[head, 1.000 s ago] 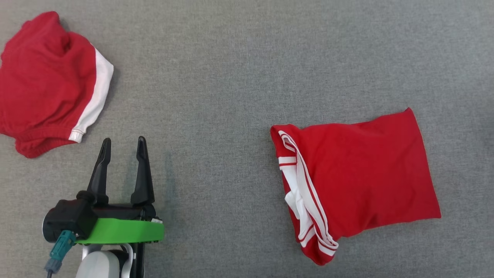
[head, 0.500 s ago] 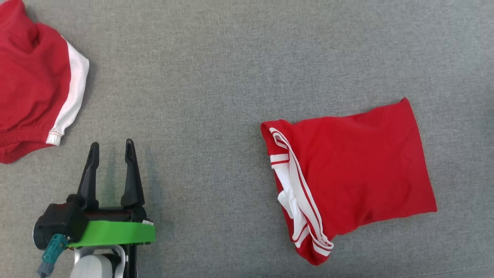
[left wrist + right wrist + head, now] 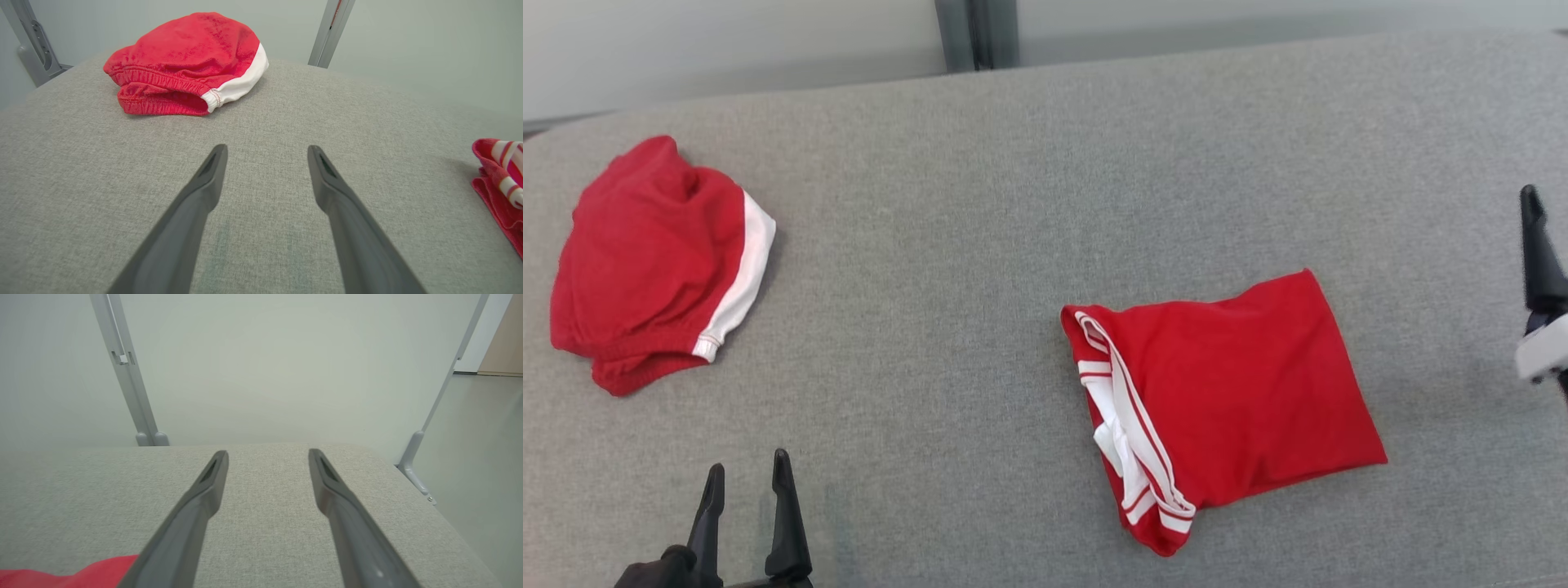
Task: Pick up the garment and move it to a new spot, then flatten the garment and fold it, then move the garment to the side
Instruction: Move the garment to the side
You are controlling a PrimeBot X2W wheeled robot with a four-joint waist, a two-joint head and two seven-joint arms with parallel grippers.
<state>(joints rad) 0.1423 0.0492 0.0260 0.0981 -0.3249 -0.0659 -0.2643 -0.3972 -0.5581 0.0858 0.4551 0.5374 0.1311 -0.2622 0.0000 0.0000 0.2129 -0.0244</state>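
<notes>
L gripper point(image 3: 266, 148) fingers wide apart, nothing btwn, over table point(image 3: 980, 204) front-left. R gripper point(image 3: 267, 452) same: spread, empty, at table's right edge. Garment point(image 3: 1233, 392), red w/ white trim, folded flat, right of table centre. Shorts point(image 3: 658, 261) bunched at table's left end.

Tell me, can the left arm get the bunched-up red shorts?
Probably yes. The left end effector is open and points roughly toward the shorts, with just grey cushion between them.
</notes>
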